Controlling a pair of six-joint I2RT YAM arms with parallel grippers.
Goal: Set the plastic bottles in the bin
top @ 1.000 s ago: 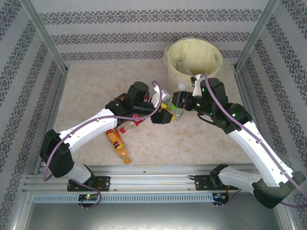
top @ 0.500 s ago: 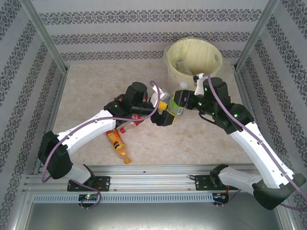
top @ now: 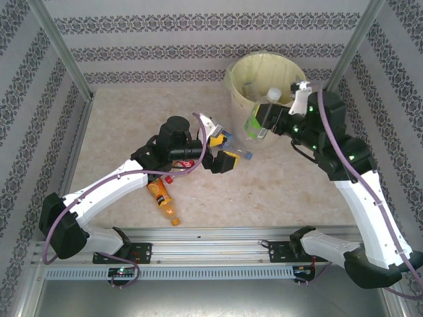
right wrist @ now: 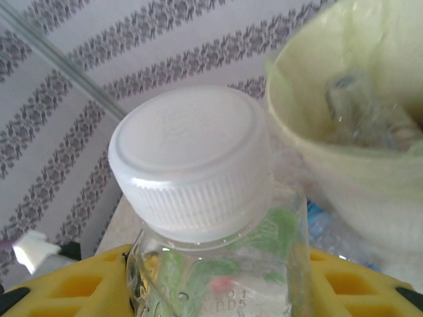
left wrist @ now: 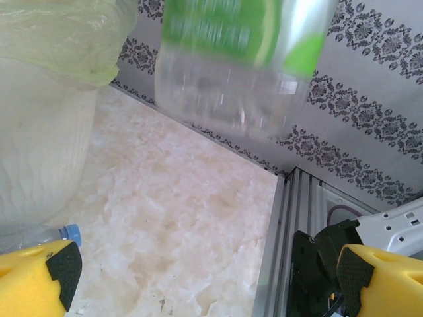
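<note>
Green-label bottle clamped in right pincer, beside bin

green-label bottle — blurred, top cropped | bin contents — indistinct

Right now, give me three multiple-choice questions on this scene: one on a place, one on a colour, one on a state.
1. Where is the green-labelled bottle? A in the right gripper, by the bin; B lying inside the bin; C balanced unheld on its rim.
2. Its cap is: A red; B blue; C white.
3. The left gripper is: A open, empty; B shut, empty; C shut on the bin's rim.
Answers: A, yellow fingers clamp it; C, the wrist view shows white; A, its fingers stand wide apart.
</note>
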